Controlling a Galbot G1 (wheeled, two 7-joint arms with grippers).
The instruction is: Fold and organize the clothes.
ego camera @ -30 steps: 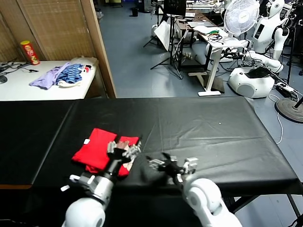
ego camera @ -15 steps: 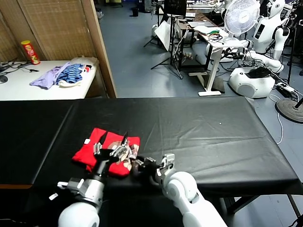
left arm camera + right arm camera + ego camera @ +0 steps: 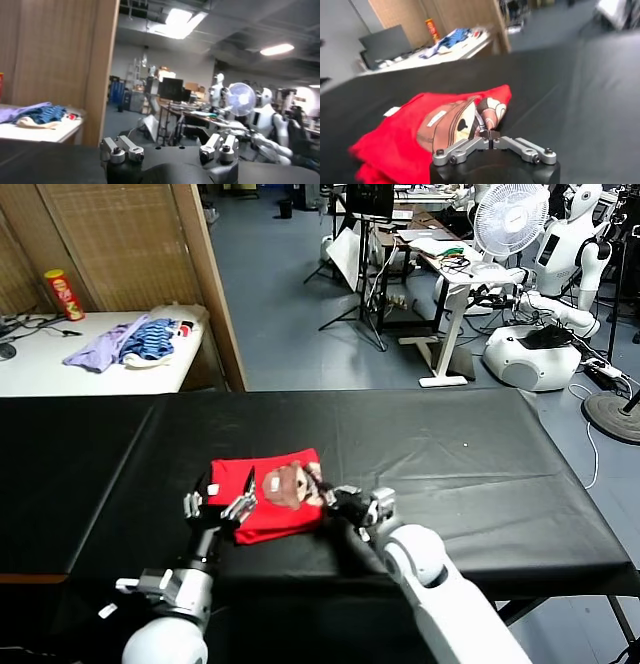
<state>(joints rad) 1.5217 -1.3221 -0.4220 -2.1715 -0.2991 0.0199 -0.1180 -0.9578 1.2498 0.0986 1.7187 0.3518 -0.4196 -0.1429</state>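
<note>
Shirt [image 3: 268,494] dragged right; R claw [image 3: 330,497] pinching its edge.

The room is evenly and brightly lit from above. In the left wrist view two long ceiling light panels [image 3: 176,23] glare white at about 12 and 2 o'clock, washing out their edges. The matte black cloth-covered bench [image 3: 450,454] soaks up light, showing only faint grey sheen along its creases and almost no cast shadows. The right wrist view is soft: the far background at 11 o'clock blurs, and the bright red cotton T-shirt [image 3: 395,132] smears slightly near the frame edge.
</note>
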